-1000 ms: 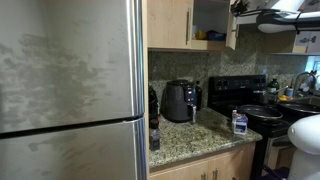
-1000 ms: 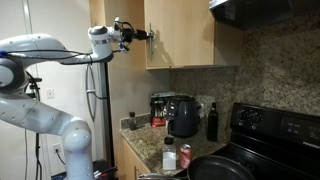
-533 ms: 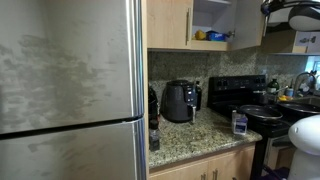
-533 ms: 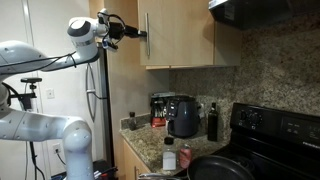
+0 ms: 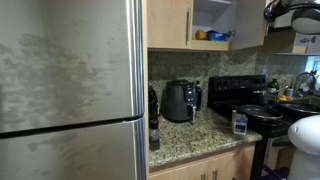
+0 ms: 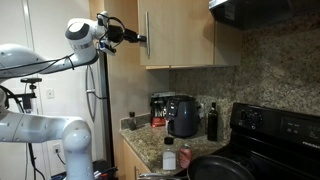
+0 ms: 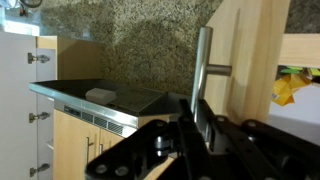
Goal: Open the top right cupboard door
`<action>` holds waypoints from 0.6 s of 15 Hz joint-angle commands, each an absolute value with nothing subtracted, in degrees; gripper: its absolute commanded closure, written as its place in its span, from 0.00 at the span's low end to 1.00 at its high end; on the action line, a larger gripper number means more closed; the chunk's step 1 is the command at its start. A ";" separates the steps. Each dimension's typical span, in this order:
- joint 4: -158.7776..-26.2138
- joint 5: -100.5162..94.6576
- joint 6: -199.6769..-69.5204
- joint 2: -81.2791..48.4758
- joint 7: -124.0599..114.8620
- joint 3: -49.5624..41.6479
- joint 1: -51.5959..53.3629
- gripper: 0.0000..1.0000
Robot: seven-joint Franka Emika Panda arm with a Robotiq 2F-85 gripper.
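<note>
The top right cupboard door (image 6: 185,35) is light wood and stands swung open; it also shows in the wrist view (image 7: 250,60) and edge-on in an exterior view (image 5: 250,22). Its vertical metal handle (image 6: 147,36) shows close up in the wrist view (image 7: 203,60). My gripper (image 6: 140,38) is shut on this handle, with the black fingers (image 7: 186,112) clamped on either side of the bar, and the gripper (image 7: 196,110) sits at the handle's lower part. My arm (image 5: 290,12) reaches in at the top right corner. The open cupboard shows blue and yellow items (image 5: 210,35) on its shelf.
A steel fridge (image 5: 70,90) fills the left. On the granite counter (image 5: 195,138) stand a black air fryer (image 5: 180,100) and a dark bottle (image 6: 212,122). A black stove (image 5: 245,95) is to the right, with a range hood (image 6: 260,10) above it.
The door has swung further open with my gripper on its handle; the arm pulled away from the cupboard. In the last half second there is only a slight further movement.
</note>
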State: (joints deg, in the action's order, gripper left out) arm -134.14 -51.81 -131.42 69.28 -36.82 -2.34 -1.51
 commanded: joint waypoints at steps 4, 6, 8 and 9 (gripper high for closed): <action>-134.75 -51.91 -124.34 71.67 -22.88 1.37 -9.08 1.00; -133.14 -47.84 -118.48 70.57 -16.76 1.40 -7.15 1.00; -132.01 -43.28 -113.61 69.96 -12.71 1.02 -5.37 1.00; -131.68 -40.78 -111.82 69.88 -11.39 0.52 -4.62 1.00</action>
